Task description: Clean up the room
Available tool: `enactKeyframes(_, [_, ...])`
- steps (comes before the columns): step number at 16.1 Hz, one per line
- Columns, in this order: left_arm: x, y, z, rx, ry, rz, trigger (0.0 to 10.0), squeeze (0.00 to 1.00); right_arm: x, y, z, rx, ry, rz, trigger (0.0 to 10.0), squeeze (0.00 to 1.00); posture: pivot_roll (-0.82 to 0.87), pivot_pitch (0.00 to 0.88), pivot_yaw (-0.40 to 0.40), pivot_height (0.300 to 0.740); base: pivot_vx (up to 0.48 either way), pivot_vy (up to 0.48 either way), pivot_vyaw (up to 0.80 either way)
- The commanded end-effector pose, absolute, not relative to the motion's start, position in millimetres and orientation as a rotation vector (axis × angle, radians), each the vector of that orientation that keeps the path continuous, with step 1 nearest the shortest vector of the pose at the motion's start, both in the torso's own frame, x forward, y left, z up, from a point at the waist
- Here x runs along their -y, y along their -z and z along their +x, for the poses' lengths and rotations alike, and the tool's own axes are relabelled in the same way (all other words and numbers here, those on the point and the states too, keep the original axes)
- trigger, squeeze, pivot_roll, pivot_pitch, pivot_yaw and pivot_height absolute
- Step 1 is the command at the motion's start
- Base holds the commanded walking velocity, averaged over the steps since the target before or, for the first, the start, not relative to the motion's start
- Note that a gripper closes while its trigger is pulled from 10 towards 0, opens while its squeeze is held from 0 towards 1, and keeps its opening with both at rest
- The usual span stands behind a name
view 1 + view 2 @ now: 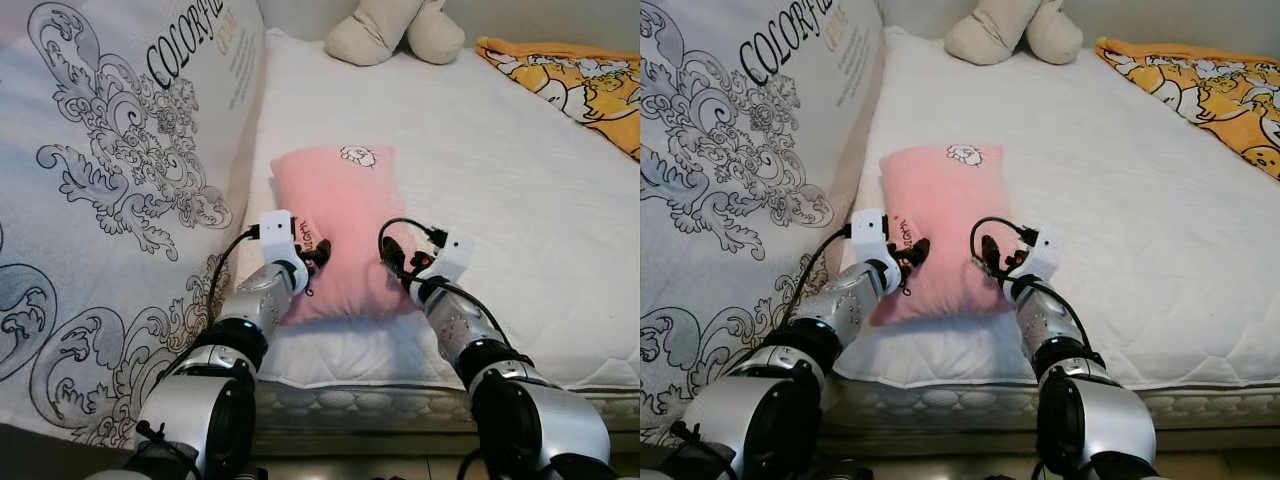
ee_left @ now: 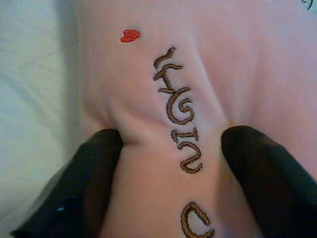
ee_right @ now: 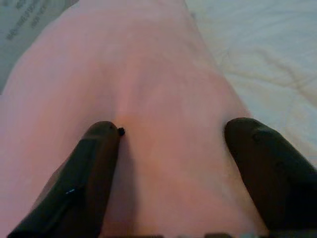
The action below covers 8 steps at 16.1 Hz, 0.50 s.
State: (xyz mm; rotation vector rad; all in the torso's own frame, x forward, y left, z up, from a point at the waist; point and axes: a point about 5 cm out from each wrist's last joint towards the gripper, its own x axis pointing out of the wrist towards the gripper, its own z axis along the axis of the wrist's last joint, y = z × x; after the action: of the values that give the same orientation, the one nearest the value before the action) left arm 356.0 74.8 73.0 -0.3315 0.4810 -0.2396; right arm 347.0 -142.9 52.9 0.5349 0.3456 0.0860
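Lying near the front edge of the bed [image 1: 520, 200], the pink pillow [image 1: 335, 215] sits on the white mattress just beside a large printed cushion [image 1: 120, 170] that leans along the robot's left. Both tools are about halfway along the pillow's long sides: the left tool [image 1: 318, 255] at its left side, the right tool [image 1: 397, 258] at its right side. In the left wrist view the two black fingers [image 2: 94, 168] are spread with pink fabric bulging up between them, creases running toward each tip, across the brown embroidered lettering [image 2: 181, 129]. The right wrist view shows the same: fingers [image 3: 99, 158] apart, pressed into the cover, a fold gathering at one tip. Neither tool has yet pinched the cloth tight.

The pillow looks light, soft and plump, so it will sag and fold rather than hold shape; a one-sided hold would likely let it droop and swing. The fleecy cover seems to offer good friction. Taking a deep bite of fabric and filling at both long sides, as the tools are placed, looks the surest hold. A plush toy [image 1: 395, 30] and a yellow blanket [image 1: 575, 80] lie farther up the bed.
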Motion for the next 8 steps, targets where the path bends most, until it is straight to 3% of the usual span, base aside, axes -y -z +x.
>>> enactKeyframes(1, [-59.9,-70.4,352.0,-0.529,0.298,-0.324,0.0,0.00,141.5,-52.6,347.8,-0.366,-0.070,0.585,0.0,0.00,0.08,0.031,-0.031,0.740,0.000,0.000,0.00])
enactKeyframes(8, [-47.2,-84.0,354.9,-0.529,0.393,-0.360,0.0,0.00,134.4,-32.5,334.5,-0.511,-0.076,0.578,0.0,0.00,0.10,0.035,-0.031,0.740,0.000,0.000,0.00])
